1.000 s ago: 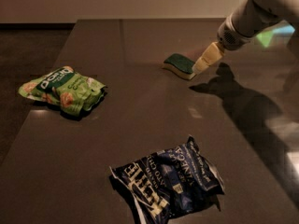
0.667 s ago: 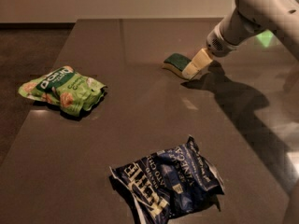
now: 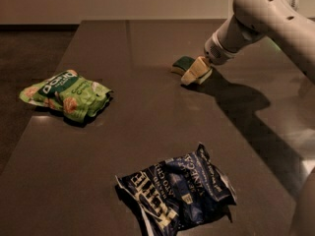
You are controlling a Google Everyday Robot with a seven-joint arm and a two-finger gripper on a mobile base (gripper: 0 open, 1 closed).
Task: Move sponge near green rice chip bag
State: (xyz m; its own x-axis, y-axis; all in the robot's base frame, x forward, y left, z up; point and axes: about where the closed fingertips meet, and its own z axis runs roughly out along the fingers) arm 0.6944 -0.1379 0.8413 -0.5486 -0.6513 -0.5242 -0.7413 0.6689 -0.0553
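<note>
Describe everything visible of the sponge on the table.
The sponge is a small block, dark green on top with a pale lower edge. It lies flat on the far part of the dark table. The gripper is at its end away from the green rice chip bag and hides part of it.

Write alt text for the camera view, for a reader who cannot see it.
The robot arm reaches in from the upper right, its gripper down at the sponge on the far part of a dark table. The green rice chip bag lies well off to the left, a dark blue bag near the front.
</note>
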